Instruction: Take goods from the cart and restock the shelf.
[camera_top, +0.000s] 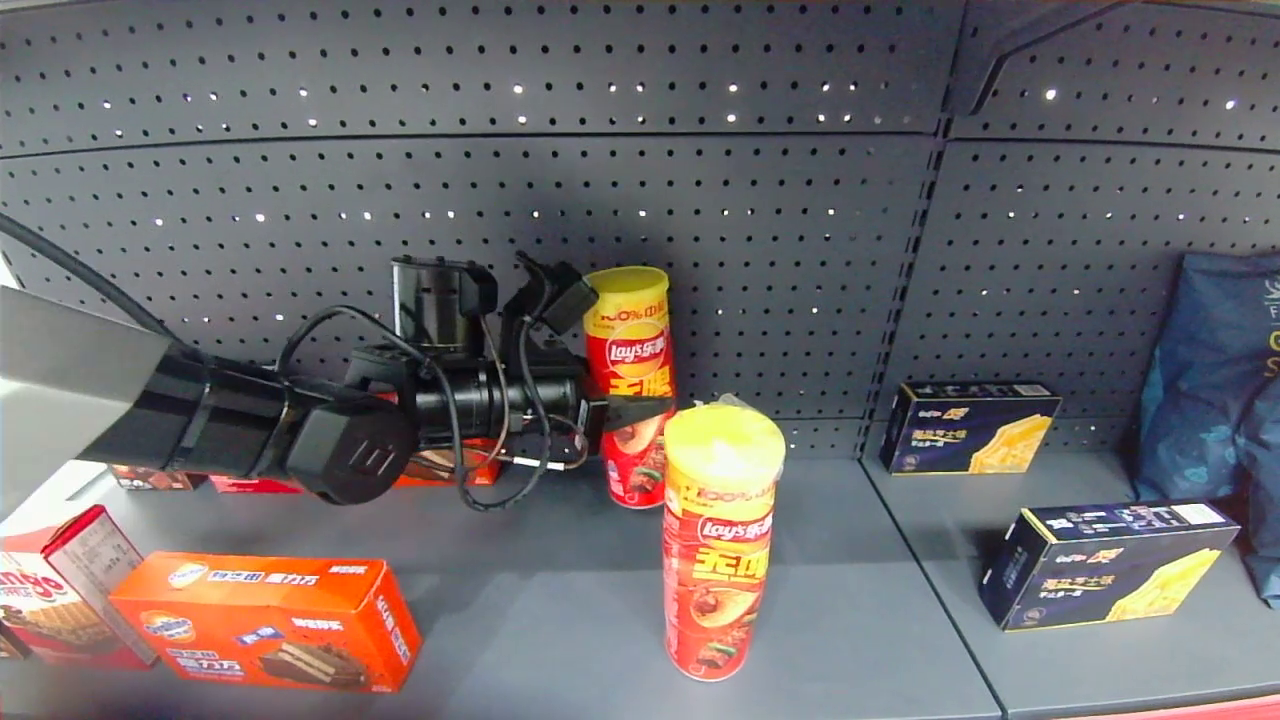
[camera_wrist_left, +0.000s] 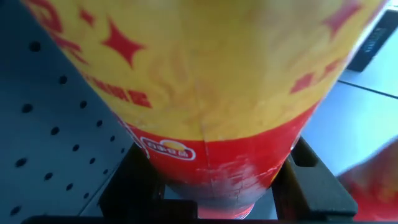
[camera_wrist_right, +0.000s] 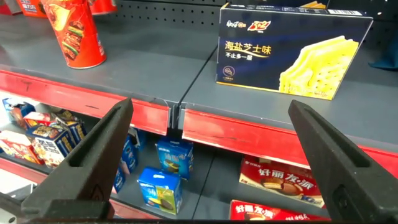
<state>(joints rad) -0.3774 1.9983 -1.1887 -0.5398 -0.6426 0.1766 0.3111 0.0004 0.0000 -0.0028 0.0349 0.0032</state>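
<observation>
Two red chips cans with yellow lids stand upright on the grey shelf (camera_top: 560, 600). My left gripper (camera_top: 635, 412) reaches in from the left and is shut on the rear chips can (camera_top: 630, 340), which sits close to the pegboard back wall. Seen from the left wrist, that can (camera_wrist_left: 211, 93) lies between the two black fingers (camera_wrist_left: 311, 186). The front chips can (camera_top: 722, 540) stands free, a little nearer and to the right. My right gripper (camera_wrist_right: 214, 168) hangs open in front of the red shelf edge (camera_wrist_right: 249, 134), holding nothing.
An orange cake box (camera_top: 265, 620) and a red wafer box (camera_top: 60, 590) lie at the front left. Two navy cracker boxes (camera_top: 968, 427) (camera_top: 1110, 560) and a blue bag (camera_top: 1215, 400) fill the right bay. Lower shelves hold small boxes (camera_wrist_right: 161, 186).
</observation>
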